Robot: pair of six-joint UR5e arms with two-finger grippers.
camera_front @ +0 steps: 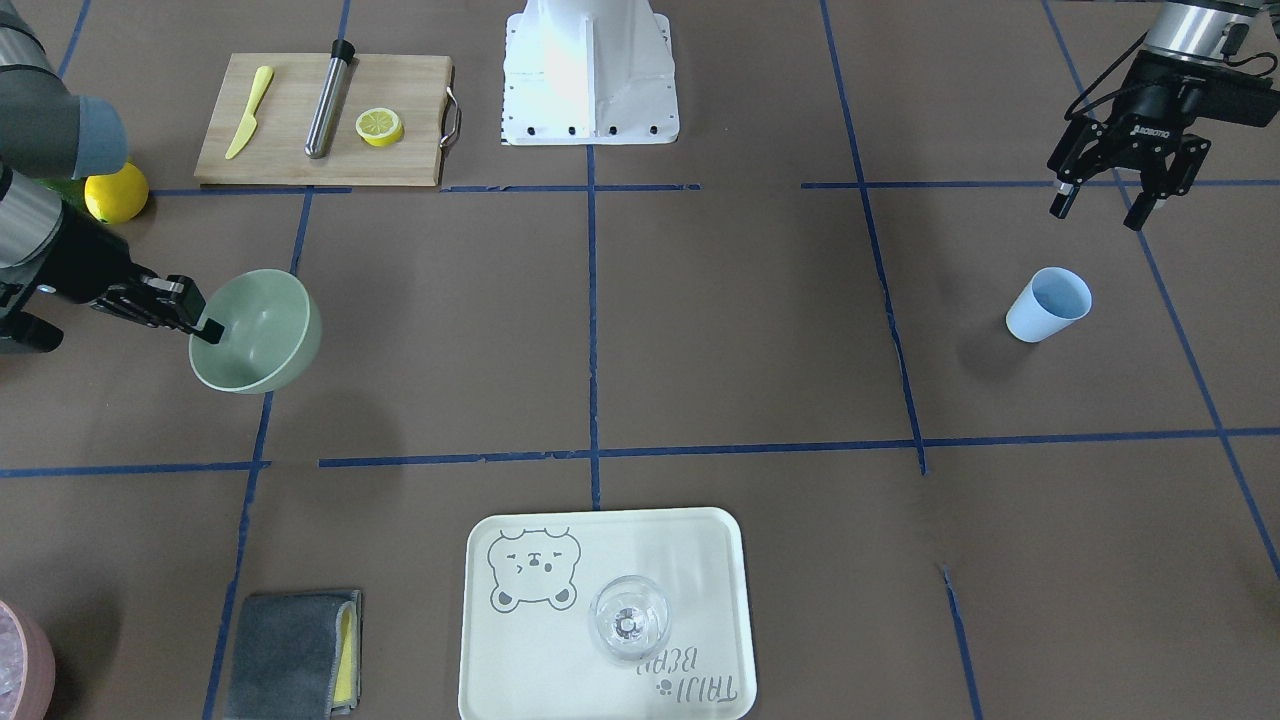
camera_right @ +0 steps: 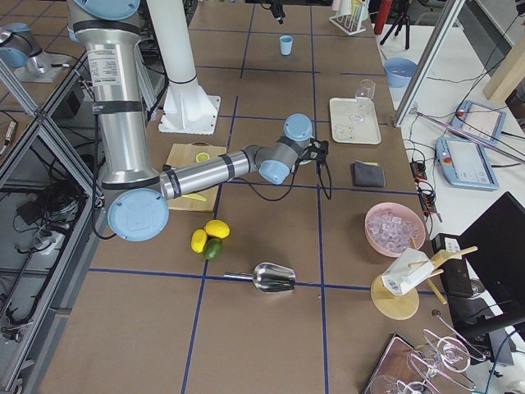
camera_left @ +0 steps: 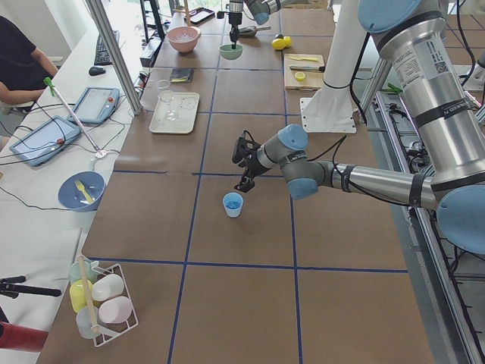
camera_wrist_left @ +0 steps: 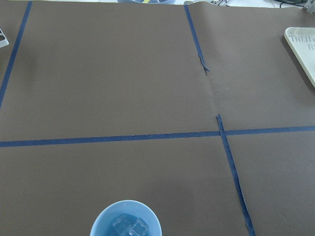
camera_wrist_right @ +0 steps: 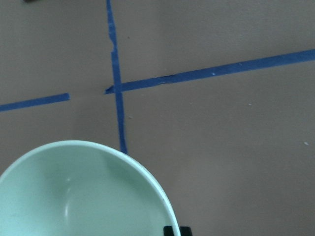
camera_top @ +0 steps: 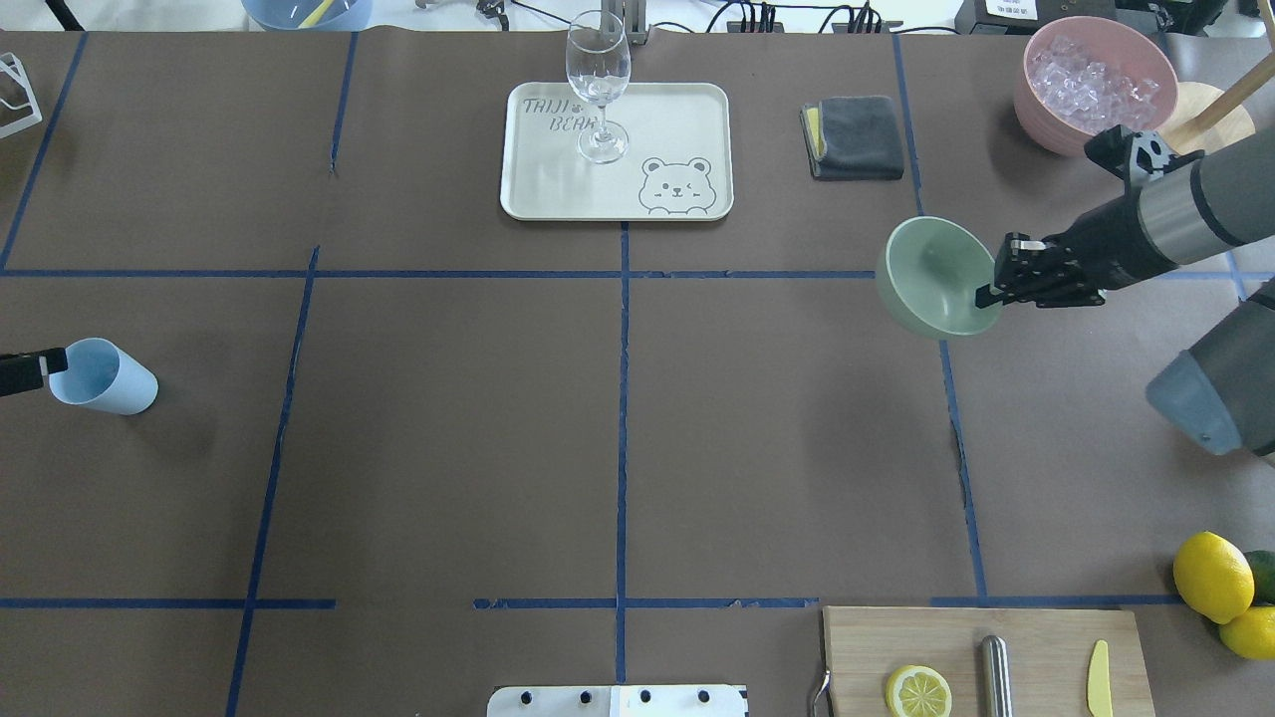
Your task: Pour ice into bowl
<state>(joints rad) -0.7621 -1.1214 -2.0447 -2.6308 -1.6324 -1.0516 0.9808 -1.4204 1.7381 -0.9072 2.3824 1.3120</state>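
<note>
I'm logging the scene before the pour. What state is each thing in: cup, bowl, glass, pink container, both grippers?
light blue cup: upright on the table, ice inside.
bowl: empty, held by its rim.
right gripper: shut on the bowl's rim.
left gripper: open, empty, apart from the cup.
wine glass: upright on the tray, empty.
pink container: full of whitish cubes.

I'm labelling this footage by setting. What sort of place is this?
Most likely a robotics lab staged for drink preparation: a table gridded in blue tape, two robot arms, and tablets on an operator's side desk. Wine glass and lemon slice suggest the drinks.
</note>
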